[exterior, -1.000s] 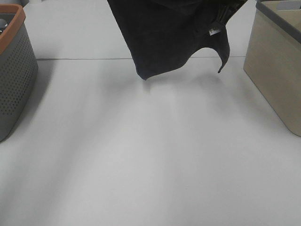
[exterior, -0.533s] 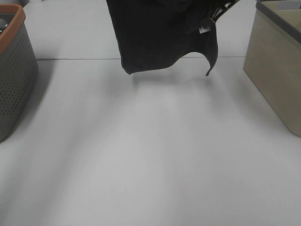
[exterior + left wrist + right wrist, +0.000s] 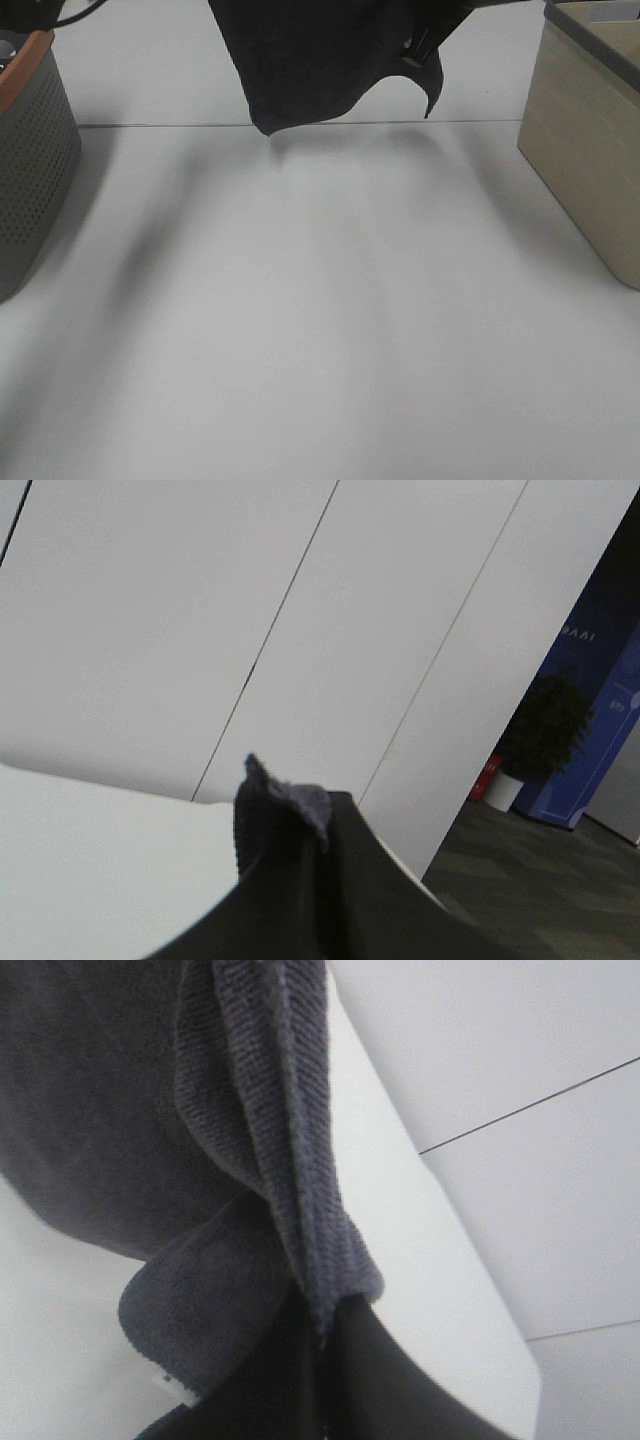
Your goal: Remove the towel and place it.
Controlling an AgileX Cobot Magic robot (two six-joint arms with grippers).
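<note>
The dark charcoal-grey towel hangs in the air over the far middle of the white table, its lower edge clear of the surface. A small white tag shows at its right edge. In the left wrist view my left gripper is shut on a corner of the towel. In the right wrist view my right gripper is shut on another edge of the towel, with the tag beside it. Both grippers are mostly above the top of the exterior high view.
A grey perforated basket with an orange rim stands at the left edge. A beige bin with a grey rim stands at the right edge. A seam line crosses the far part of the table.
The towel has risen and shifted left and away. Its lower edge is higher in the exterior high view, and less of the cloth shows. Both grippers still hold it.
</note>
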